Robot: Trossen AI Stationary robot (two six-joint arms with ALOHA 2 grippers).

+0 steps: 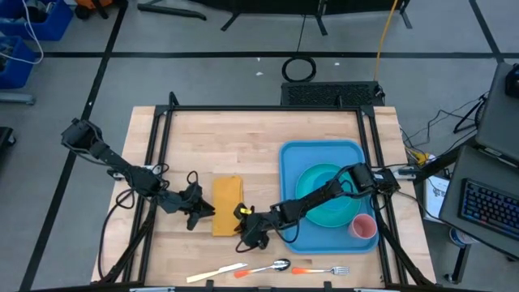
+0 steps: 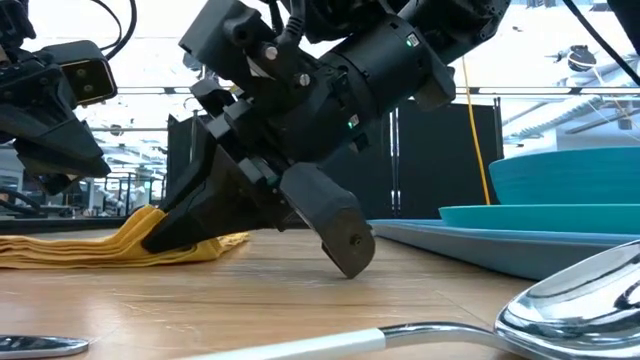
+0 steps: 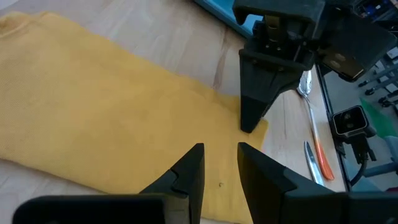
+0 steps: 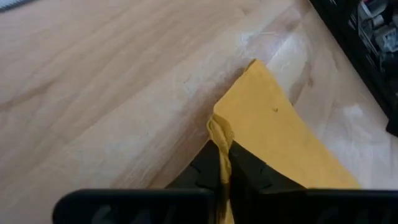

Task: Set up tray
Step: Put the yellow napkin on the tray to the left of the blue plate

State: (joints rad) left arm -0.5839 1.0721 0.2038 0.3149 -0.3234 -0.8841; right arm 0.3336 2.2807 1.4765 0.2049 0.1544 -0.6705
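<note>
Nearest us on the pale wooden table (image 1: 259,146) lie a shiny spoon (image 1: 273,265), a fork (image 1: 323,270) and a knife (image 1: 217,272). Beyond them our right gripper (image 4: 222,163) pinches a corner of the soft yellow napkin (image 1: 227,204). Our left gripper (image 3: 219,167) hovers over the cloth, fingers slightly parted. The glossy blue tray (image 1: 289,162), round-cornered, sits right, holding a turquoise plate (image 1: 324,199) and pink cup (image 1: 364,227).
</note>
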